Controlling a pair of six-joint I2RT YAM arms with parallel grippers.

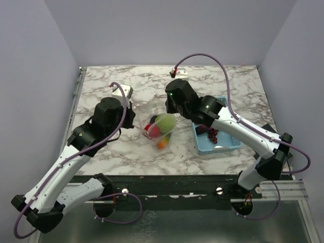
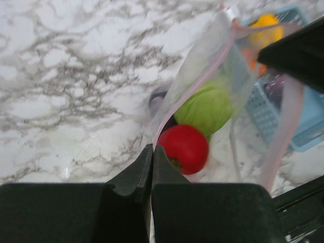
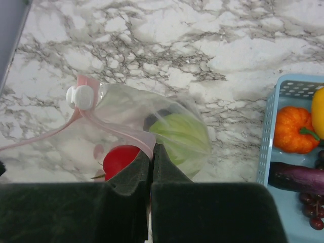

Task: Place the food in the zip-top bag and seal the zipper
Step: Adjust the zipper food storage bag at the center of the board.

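Pinching anything, the left gripper (image 2: pixel 152 151)?

Yes, its fingers are clamped on the pink zipper (image 3: pixel 119 132) at one end. The right gripper (image 3: pixel 152 152) is clenched on the same strip further along, just beside the green piece (image 3: pixel 179 135).

And the zip-top bag (image 1: pixel 161 130) itself?

Between the two grippers, mid-table on the marble (image 3: pixel 202 40). Whether it hangs or rests I cannot tell. The zipper runs left to right from one gripper to the other, its white slider (image 3: pixel 81 96) between them. The bag's body trails toward the near edge, with a red piece (image 2: pixel 185 148) beside the green one and an orange piece (image 1: pixel 162 144) at the near end.

What's around it?

A light-blue basket (image 3: pixel 267 147) just to the right, holding an orange pumpkin (image 3: pixel 291 130), an eggplant (image 3: pixel 298 178), dark red grapes (image 3: pixel 311 212) and a yellow piece (image 3: pixel 319 111).

Anything blocking?

The right arm (image 1: pixel 230 121) lies across the basket's far side in the top view. Its dark body also covers part of the basket in the left wrist view.
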